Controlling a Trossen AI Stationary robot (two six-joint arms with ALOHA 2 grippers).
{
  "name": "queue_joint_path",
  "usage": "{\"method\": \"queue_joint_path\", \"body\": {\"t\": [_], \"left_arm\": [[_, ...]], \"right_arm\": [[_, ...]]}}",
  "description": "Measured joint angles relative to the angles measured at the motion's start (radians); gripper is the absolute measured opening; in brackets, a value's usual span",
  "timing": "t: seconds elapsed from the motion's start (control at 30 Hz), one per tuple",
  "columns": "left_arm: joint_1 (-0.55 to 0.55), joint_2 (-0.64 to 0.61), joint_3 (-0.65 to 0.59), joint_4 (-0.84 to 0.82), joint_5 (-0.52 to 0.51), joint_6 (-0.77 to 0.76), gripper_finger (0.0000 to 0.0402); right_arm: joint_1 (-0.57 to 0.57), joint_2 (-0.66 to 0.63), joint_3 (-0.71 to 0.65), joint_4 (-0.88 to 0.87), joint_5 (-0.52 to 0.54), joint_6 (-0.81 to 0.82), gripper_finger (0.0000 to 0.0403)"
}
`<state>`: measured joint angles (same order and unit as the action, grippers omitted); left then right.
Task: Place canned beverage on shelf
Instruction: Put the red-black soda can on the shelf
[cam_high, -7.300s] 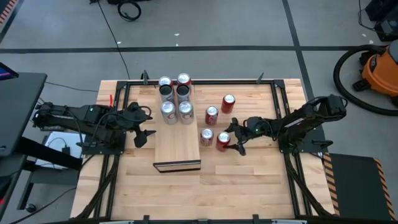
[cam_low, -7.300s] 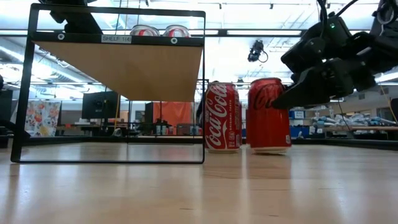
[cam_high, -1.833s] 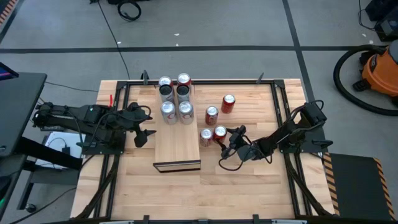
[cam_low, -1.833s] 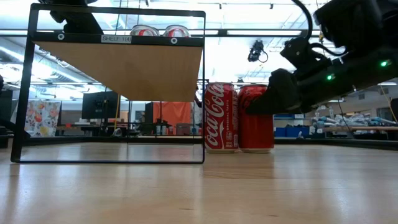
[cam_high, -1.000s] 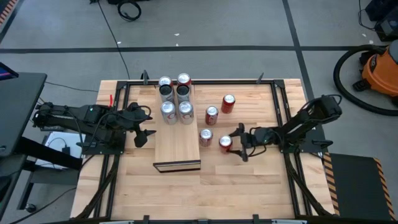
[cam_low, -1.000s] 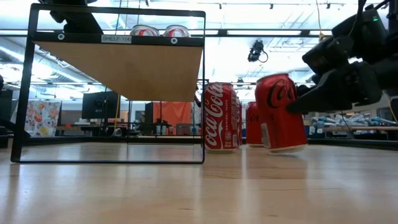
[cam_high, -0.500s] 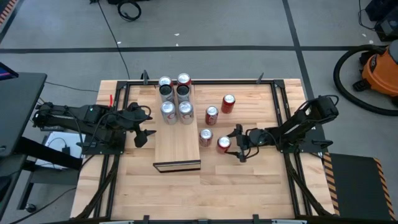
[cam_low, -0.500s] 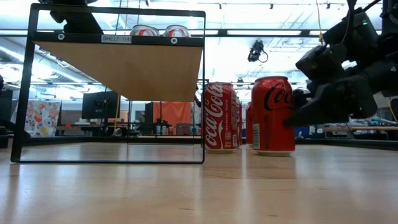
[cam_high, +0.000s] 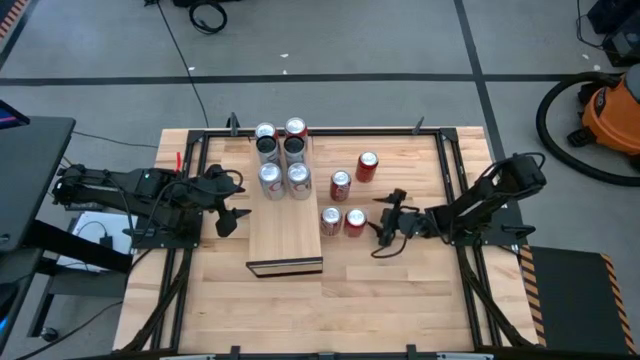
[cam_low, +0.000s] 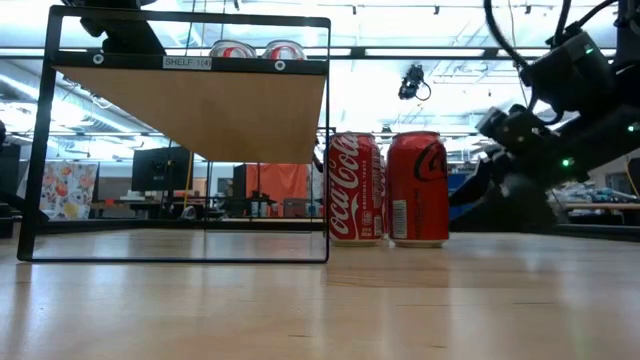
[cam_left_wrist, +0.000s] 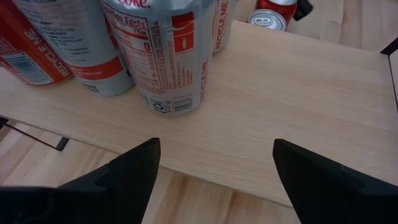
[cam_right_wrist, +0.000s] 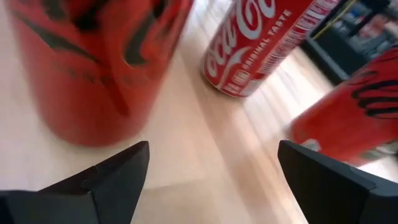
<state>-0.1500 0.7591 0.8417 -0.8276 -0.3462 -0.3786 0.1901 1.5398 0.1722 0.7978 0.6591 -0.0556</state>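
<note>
The pale wood shelf (cam_high: 285, 232) lies left of the table's middle, with several silver and red cans (cam_high: 283, 155) standing on its far end. A red can (cam_high: 354, 221) stands upright on its base on the table, right beside a Coca-Cola can (cam_high: 331, 220) next to the shelf's right side. In the low view the two cans (cam_low: 418, 190) stand side by side. My right gripper (cam_high: 384, 226) is open just right of the red can and touches nothing; the can (cam_right_wrist: 87, 56) shows ahead of its fingers. My left gripper (cam_high: 238, 206) waits open at the shelf's left side.
Two more red cans (cam_high: 367, 165) (cam_high: 341, 184) stand on the table farther back, right of the shelf. The shelf's near half (cam_left_wrist: 280, 93) is bare. A black frame (cam_high: 445, 160) runs around the tabletop's edges.
My right gripper held the red can tilted and clear of the table, set it down upright, and let go. The can now stands a little farther left and back, right beside the Coca-Cola can. The gripper has drawn back slightly toward the table's right edge.
</note>
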Motion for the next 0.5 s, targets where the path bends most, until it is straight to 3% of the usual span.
{"method": "queue_joint_path", "body": {"t": [0.17,0.33,0.43,0.5], "left_arm": [[0.0,0.0,0.0,0.0,0.0,-0.004,0.0322],[0.0,0.0,0.0,0.0,0.0,-0.005,0.0322],[0.0,0.0,0.0,0.0,0.0,-0.006,0.0322],[0.0,0.0,0.0,0.001,0.0,-0.006,0.0322]], "right_arm": [[0.026,-0.046,0.0,0.025,-0.112,0.183,0.0366],[0.064,-0.085,0.0,0.032,-0.243,0.218,0.0365],[0.093,-0.09,0.018,0.029,-0.224,0.198,0.0365],[0.111,-0.082,0.048,0.031,-0.139,0.167,0.0365]]}}
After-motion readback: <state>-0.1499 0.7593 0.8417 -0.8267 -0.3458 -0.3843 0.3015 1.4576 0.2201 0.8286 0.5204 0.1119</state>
